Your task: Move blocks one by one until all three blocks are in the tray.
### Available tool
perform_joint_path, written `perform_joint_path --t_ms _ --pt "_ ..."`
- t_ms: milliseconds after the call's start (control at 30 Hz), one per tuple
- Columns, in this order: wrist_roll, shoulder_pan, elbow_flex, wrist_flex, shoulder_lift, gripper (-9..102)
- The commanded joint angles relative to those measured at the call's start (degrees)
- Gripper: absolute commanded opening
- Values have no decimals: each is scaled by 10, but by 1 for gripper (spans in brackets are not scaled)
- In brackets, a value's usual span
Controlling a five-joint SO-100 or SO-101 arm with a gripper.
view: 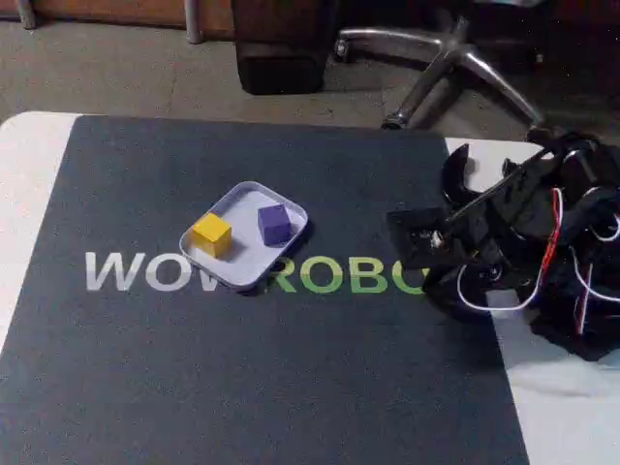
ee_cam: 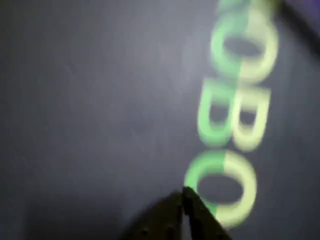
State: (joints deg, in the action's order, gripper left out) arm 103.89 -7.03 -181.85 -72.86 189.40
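In the wrist view the end effector (ee_cam: 183,196) is showing at the bottom edge, its two dark fingertips pressing together with nothing between them, hanging just above the dark mat (ee_cam: 100,110) beside blurred green lettering (ee_cam: 235,115). In the fixed view the black arm (view: 523,242) is sitting folded at the right, over the mat's right edge, well apart from the tray (view: 229,273). The tray is lying left of centre on the mat, overlapping the "WOW ROBO" print. Inside it the yellow block (view: 212,233) is sitting on the left and the blue-purple block (view: 274,223) on the right, close but not touching. Beyond the white worktop (view: 29,155), a chair base (view: 455,58) is standing on the floor
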Motion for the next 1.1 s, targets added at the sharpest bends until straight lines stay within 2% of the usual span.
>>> perform_joint_path --t_ms 0,200,633,1067 --pt "-34 3 3 -8 2 -8" --pt "-83 -10 3 -2 2 -8" --pt "-80 -51 3 -4 2 -6" --pt "-79 -52 3 -4 2 -6"
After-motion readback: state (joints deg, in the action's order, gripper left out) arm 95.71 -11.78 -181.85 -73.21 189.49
